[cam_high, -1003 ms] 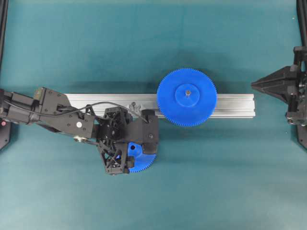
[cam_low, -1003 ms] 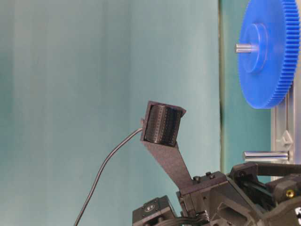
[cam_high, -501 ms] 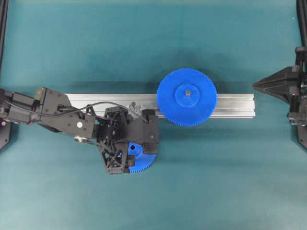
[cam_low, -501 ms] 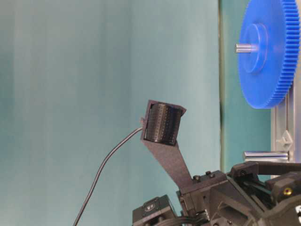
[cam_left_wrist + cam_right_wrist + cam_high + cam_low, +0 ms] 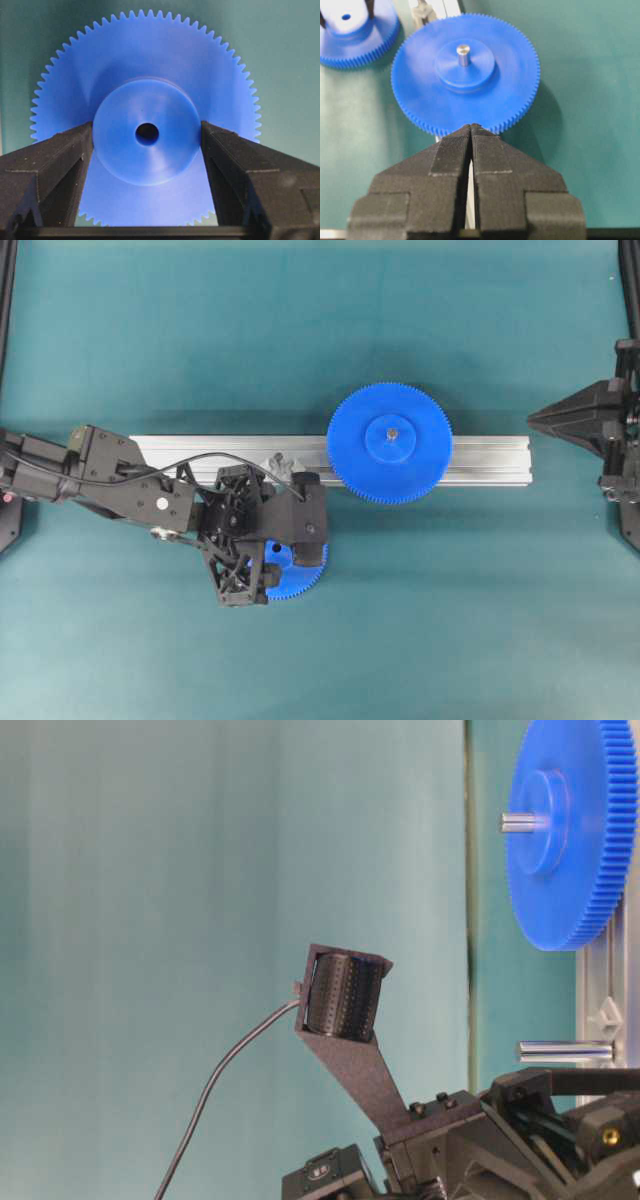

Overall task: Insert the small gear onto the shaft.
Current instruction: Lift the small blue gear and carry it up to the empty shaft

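The small gear (image 5: 147, 132), one of two gears, sits clamped in the left end effector (image 5: 147, 150).

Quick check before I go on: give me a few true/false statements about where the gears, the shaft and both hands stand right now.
1. The left hand has its fingers on either side of the small gear's hub. True.
2. The small gear already sits on the shaft. False: it lies flat on the table; the shaft is bare.
3. The larger gear is mounted on its own pin on the aluminium rail. True.
4. The right hand is wide open over the small gear. False: it is shut, near the larger gear.
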Available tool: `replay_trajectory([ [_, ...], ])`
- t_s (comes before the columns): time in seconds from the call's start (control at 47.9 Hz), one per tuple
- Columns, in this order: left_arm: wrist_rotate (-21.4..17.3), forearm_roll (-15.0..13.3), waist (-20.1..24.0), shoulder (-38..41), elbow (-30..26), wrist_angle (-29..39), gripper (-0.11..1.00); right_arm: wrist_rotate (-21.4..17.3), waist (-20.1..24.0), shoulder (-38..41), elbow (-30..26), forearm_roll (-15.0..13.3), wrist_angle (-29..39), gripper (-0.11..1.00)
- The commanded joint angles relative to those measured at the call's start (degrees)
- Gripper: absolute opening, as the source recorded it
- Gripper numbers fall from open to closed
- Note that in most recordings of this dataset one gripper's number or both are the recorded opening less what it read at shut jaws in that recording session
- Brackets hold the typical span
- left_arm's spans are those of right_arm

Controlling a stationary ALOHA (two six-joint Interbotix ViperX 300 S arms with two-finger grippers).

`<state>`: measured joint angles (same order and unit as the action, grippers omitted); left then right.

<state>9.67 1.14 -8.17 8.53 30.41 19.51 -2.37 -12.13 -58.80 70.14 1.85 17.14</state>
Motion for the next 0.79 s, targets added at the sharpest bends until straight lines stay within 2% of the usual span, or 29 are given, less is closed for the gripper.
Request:
replay_trajectory([
  [0.0, 0.09, -0.09, 0.18, -3.34, -0.79, -0.18, 0.72, -0.97, -0.18, 0.18, -0.35, 0.09, -0.44, 0.05],
  [0.418, -0.62, 0.09, 0.35, -11.95, -2.81, 9.4, 0.72, -1.58, -0.35, -1.85, 0.7, -0.09, -0.53, 0.05],
  [0.773, -5.36, 0.09, 7.38, -19.6, -4.39, 11.07, 0.72, -2.72, -0.7, -2.2, 0.97, -0.18, -0.97, 0.05],
])
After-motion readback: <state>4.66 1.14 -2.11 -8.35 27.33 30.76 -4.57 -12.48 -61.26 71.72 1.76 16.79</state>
